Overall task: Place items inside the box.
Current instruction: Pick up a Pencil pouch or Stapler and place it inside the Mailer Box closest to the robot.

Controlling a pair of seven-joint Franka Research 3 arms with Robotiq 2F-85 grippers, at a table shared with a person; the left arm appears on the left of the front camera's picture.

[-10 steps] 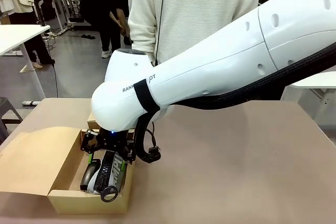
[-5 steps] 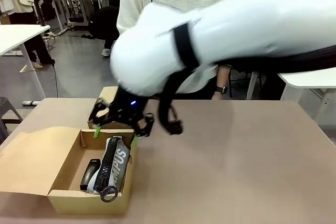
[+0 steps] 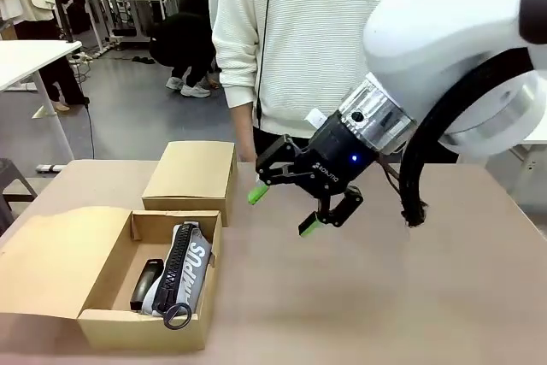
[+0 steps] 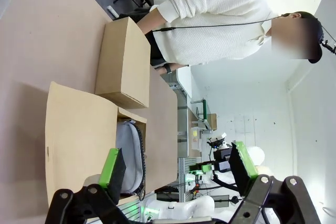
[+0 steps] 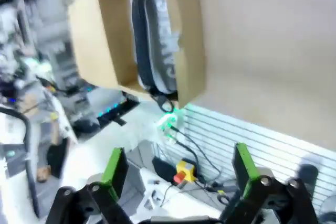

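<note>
Right gripper (image 3: 285,210) is hovering, jaws apart, empty, beside the box (image 3: 141,329)
Light grey zip pouch (image 3: 197,256) and black stapler (image 3: 147,284) are lying inside; left gripper (image 4: 176,161) jaws apart

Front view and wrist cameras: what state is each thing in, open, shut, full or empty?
Large cardboard box: open, flap folded out.
Light grey zip pouch: inside it, zip side up.
Black stapler: inside it, beside the pouch.
Smaller cardboard box: closed.
Right gripper: open, empty, above the table.
Left gripper: open, empty.
</note>
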